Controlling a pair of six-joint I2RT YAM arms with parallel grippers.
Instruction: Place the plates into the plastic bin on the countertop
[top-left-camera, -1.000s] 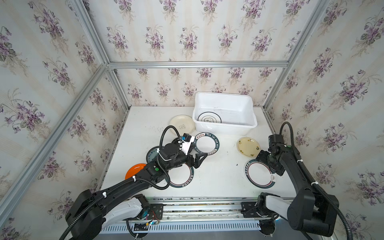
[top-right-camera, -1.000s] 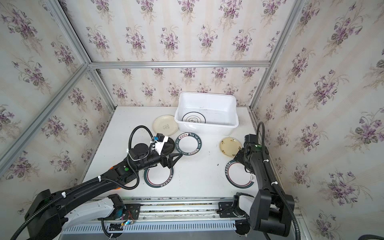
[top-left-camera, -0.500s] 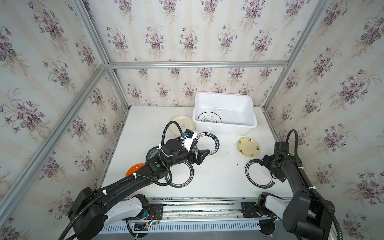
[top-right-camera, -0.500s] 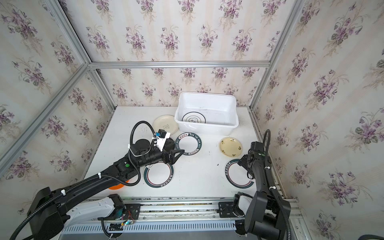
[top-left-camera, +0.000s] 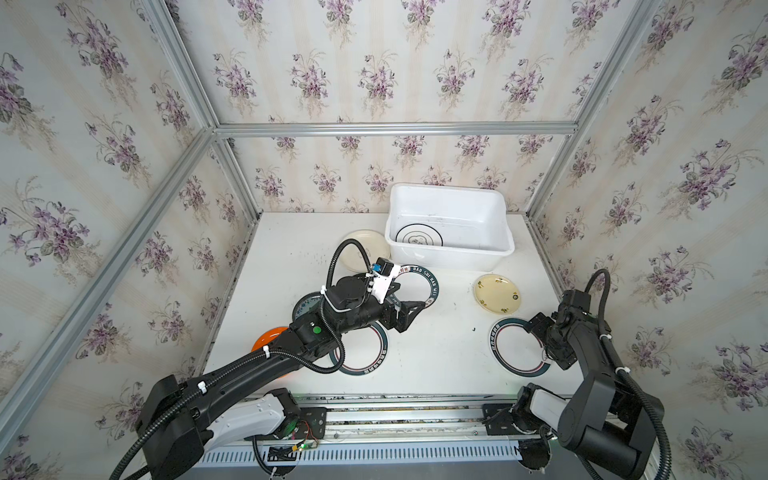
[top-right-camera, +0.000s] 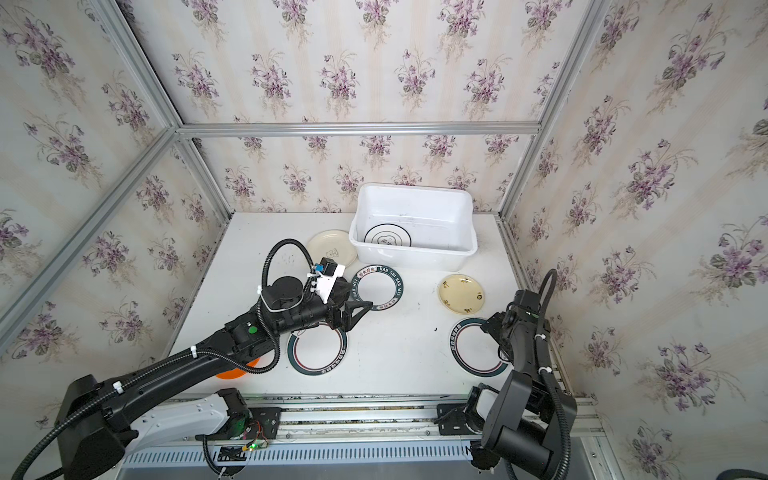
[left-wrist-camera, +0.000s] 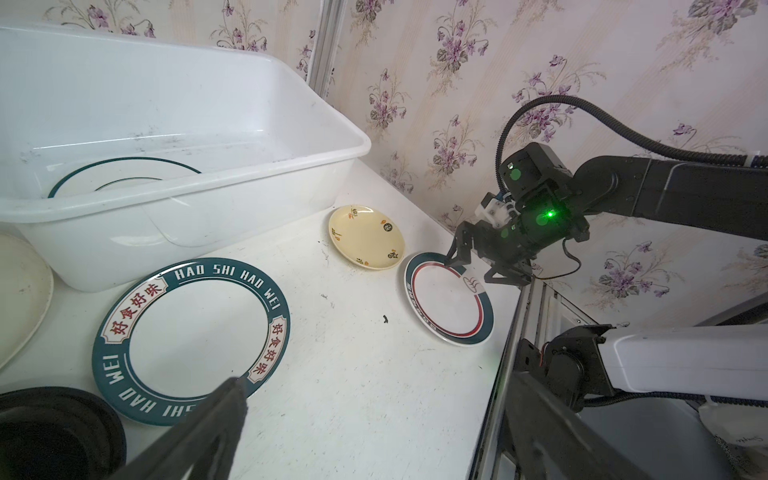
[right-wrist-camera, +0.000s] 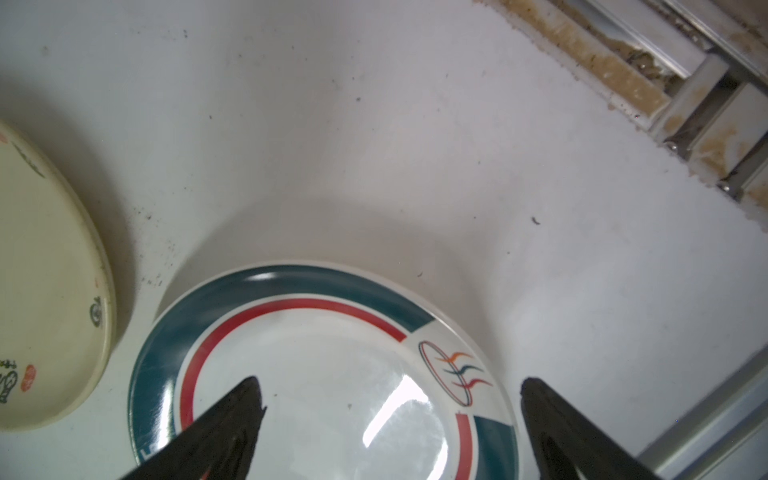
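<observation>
The plates (top-left-camera: 497, 294) are mostly unplaced. One dark-ringed plate (top-left-camera: 419, 239) is recorded inside the plastic bin (top-left-camera: 449, 261); at least seven are counted on the desk (top-left-camera: 440, 365) outside it. The left hand (top-left-camera: 410, 316) is held released and empty at the near rim of the lettered plate (top-right-camera: 377, 287). The right hand (left-wrist-camera: 471, 269) is spread astride the rim of the red-ringed plate (right-wrist-camera: 332, 353) near the desk's right edge, not closed. The task is judged barely begun.

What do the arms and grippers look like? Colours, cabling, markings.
Left arm and right arm: black links, white base segments, green joint dots. Black corrugated conduit, white zip ties. White bracket with blue connector at the left wrist. Left gripper and right gripper: black, tapered fingers.
</observation>
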